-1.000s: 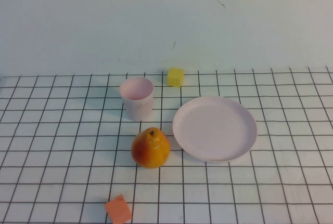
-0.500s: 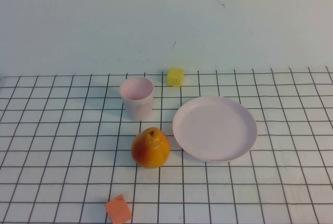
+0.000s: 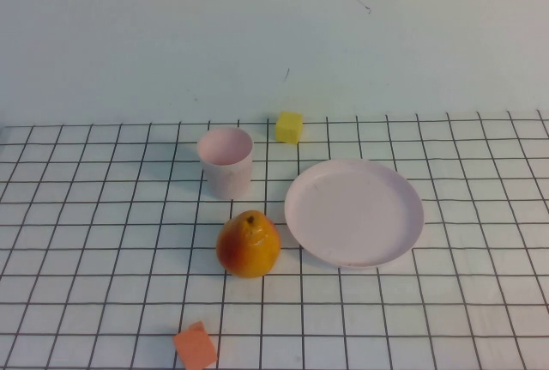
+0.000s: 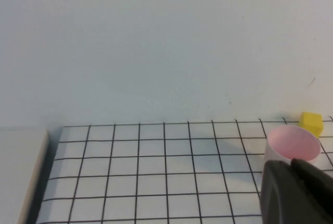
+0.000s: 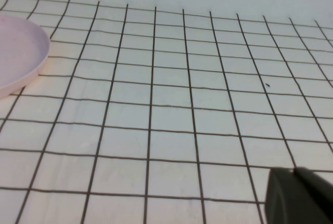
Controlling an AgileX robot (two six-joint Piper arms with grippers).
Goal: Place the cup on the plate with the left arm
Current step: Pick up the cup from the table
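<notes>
Cup (image 3: 226, 162) upright, hollow bare, on the grid table (image 3: 103, 267), apart from the plate (image 3: 354, 212) at its 4 o'clock; plate bare. One pear (image 3: 248, 244) at cup's 6 o'clock, yellow cube (image 3: 289, 126) at 2, orange cube (image 3: 196, 346) near edge. Left gripper (image 4: 299, 193) near cup, right gripper (image 5: 299, 195) over bare grid; claw states: both shut.

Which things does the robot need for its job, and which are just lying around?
Needed:
- cup, standing upright on the table, left of the plate
- plate, nothing on it
- left gripper, high up near the cup, not holding it

Just lying around:
- pear
- yellow block
- orange block
- right gripper, parked over the table right of the plate
</notes>
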